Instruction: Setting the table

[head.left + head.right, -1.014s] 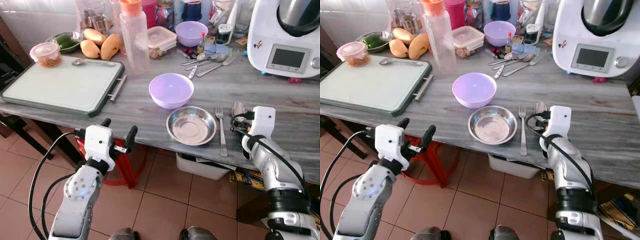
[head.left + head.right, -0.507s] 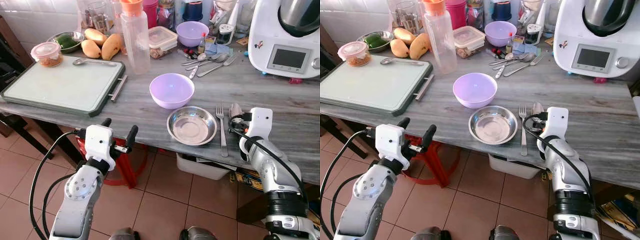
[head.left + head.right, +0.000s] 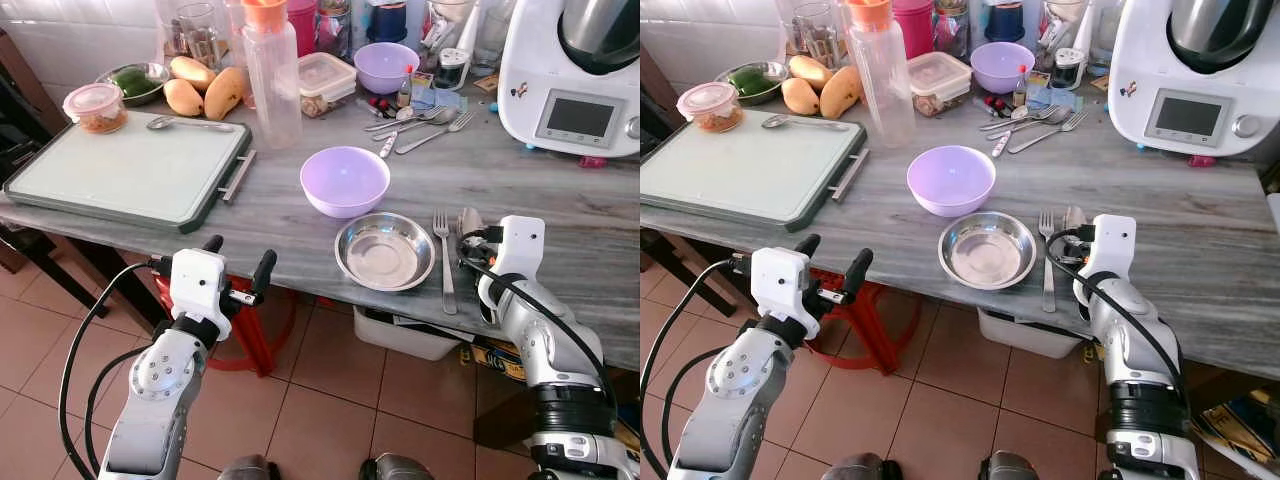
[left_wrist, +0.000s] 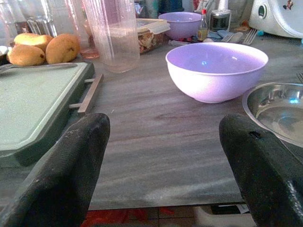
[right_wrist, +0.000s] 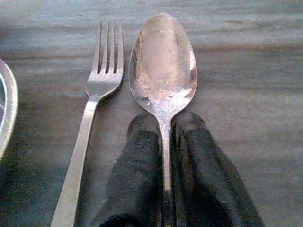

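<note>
Since a second ago your right gripper point(image 5: 163, 161) has drawn the spoon point(image 5: 163, 61) nearer the fork point(image 3: 441, 255). Its fingers pinch the handle, laying the spoon on the bench point(image 3: 280, 215) parallel beside the fork. Your left gripper point(image 3: 238, 268) waits spread off the edge.

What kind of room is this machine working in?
Most likely a home kitchen. A grey wood-grain counter holds a cutting board, mangoes and a white cooking appliance. The right gripper holds a spoon beside a fork and a steel bowl.
</note>
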You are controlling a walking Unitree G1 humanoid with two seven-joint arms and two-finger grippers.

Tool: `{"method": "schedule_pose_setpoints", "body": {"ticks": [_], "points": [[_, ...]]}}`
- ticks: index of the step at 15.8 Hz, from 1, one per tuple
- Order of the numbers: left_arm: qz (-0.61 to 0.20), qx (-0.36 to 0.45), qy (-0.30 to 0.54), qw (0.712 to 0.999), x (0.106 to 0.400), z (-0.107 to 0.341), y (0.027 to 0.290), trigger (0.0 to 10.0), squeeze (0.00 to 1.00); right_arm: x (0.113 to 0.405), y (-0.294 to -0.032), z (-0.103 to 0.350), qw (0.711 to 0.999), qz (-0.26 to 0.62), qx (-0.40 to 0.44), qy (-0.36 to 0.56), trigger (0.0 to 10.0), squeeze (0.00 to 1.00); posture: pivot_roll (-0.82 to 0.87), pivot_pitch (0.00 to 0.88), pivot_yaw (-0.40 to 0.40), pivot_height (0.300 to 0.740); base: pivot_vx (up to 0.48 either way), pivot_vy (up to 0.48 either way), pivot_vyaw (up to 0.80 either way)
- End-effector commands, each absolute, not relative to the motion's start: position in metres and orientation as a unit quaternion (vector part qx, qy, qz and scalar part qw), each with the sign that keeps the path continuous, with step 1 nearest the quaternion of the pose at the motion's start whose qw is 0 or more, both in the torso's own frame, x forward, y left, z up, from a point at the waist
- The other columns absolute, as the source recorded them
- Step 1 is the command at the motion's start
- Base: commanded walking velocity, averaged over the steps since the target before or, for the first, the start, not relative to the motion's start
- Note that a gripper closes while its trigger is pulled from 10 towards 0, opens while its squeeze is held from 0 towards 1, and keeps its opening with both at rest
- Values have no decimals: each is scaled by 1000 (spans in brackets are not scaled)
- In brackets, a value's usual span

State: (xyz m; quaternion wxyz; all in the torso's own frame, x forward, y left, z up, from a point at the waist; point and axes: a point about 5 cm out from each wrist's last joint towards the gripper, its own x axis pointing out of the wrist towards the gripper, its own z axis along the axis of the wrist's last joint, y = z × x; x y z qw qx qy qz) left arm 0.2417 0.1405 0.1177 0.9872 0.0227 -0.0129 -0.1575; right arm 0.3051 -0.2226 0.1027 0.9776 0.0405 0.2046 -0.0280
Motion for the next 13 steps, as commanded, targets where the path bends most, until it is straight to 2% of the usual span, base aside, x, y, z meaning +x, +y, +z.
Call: {"method": "schedule_pose_setpoints", "body": {"ticks": [1,13], "points": [[-156,28,-11,987,243,118,141,10000,0,297,-217,84,966,-19,48,251,10000,1000,24,47,65,740,0,0,0],[-156,28,-13,987,245,118,140,10000,0,293,-223,87,968,-35,43,245,10000,1000,21,42,64,740,0,0,0]]}}
